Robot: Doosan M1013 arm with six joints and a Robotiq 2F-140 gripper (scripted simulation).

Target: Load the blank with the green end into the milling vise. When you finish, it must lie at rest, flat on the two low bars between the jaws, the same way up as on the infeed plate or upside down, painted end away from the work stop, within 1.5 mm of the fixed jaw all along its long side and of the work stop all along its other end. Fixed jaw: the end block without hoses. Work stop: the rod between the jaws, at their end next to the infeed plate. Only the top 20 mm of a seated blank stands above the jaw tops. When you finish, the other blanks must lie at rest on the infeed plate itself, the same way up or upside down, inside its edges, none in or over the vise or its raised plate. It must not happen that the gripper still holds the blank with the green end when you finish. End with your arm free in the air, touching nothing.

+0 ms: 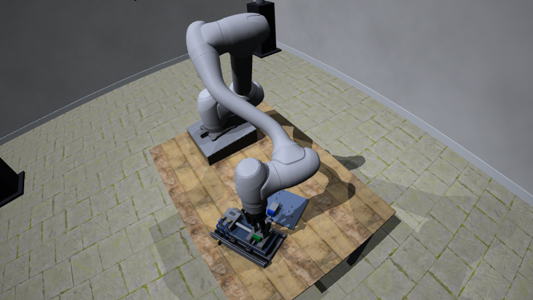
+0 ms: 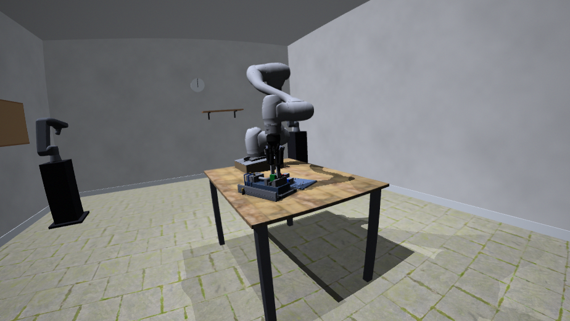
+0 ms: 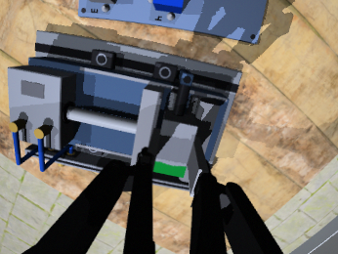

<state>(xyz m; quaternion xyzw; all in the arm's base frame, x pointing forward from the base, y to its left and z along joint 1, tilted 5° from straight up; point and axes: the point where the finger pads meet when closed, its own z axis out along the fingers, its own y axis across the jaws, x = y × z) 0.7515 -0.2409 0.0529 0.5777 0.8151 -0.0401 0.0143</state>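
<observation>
The blank with the green end (image 1: 256, 237) (image 2: 272, 177) (image 3: 169, 169) is between the vise jaws, its green end away from the work stop (image 3: 183, 95). My gripper (image 1: 261, 232) (image 2: 275, 173) (image 3: 174, 144) points down over the vise and is open around this blank. In the wrist view the moving jaw (image 3: 148, 117) is left of the blank, and the fixed jaw (image 3: 194, 180) is close on its right, partly behind a finger. The low bars and the blank's underside are hidden. I cannot tell whether it rests on the bars, nor the exact gaps to jaw and stop.
The blue infeed plate (image 1: 297, 210) (image 2: 306, 183) (image 3: 230, 21) lies beside the vise's work-stop side. A blank with a blue end (image 1: 273, 209) (image 3: 168, 5) is on it; other blanks are mostly hidden or cut off. The hosed block (image 3: 36, 100) stands at the vise's other end.
</observation>
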